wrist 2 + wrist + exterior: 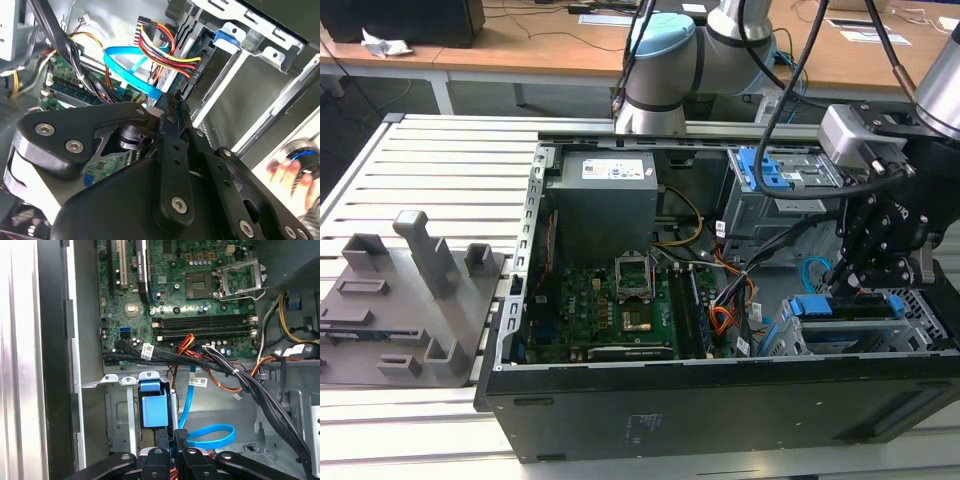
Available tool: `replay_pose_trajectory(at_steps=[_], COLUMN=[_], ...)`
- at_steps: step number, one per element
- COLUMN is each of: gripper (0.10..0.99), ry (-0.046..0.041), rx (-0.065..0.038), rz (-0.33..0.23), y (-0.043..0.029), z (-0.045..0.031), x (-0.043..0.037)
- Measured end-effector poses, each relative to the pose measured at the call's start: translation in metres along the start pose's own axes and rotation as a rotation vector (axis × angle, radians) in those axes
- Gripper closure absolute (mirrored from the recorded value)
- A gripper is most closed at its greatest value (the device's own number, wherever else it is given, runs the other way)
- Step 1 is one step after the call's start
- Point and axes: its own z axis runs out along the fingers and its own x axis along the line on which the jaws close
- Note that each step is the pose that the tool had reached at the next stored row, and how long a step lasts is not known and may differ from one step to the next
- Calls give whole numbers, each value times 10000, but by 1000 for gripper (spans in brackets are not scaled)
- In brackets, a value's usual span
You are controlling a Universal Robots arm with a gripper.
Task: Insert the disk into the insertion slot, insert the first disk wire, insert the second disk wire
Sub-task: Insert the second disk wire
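My claw (172,107) pinches the second disk wire (212,435) by its dark plug. The first disk wire (165,50) hangs just beyond my fingertips.

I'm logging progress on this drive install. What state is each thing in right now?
claw: shut on the second disk wire's plug end
second disk wire: curled in a loop, held by the claw
disk: sitting in the insertion slot
insertion slot: holds the disk
first disk wire: plug close to the disk; cannot tell if seated
computer case: side open
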Motion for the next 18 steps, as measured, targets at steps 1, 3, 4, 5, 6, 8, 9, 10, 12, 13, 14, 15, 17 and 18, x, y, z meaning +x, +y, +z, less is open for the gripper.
replay_pose_trajectory(at_steps=[1, 3, 4, 5, 6, 8, 9, 10, 12, 13, 14, 15, 17, 18], gripper=[922, 922, 922, 922, 922, 922, 922, 922, 922, 922, 922, 922, 922, 922], ry=[-3, -6, -5, -5, -6, -3, -3, -3, -4, -3, -2, -4, -4, -3], rx=[-2, -8, -9, -10, -10, -9, -9, -9, -9, -9, -9, -9, -9, -9], rz=[87, 102, 102, 102, 102, 103, 104, 102, 104, 104, 103, 102, 101, 101], y=[-7, -49, -68, -85, -93, -103, -105, -109, -121, -121, -122, -123, -125, -126], z=[0, 4, 7, 10, 12, 13, 15, 17, 34, 38, 41, 45, 49, 50], x=[0, -5, -6, -8, -9, -8, -4, 7, 10, 11, 12, 18, 29, 33])
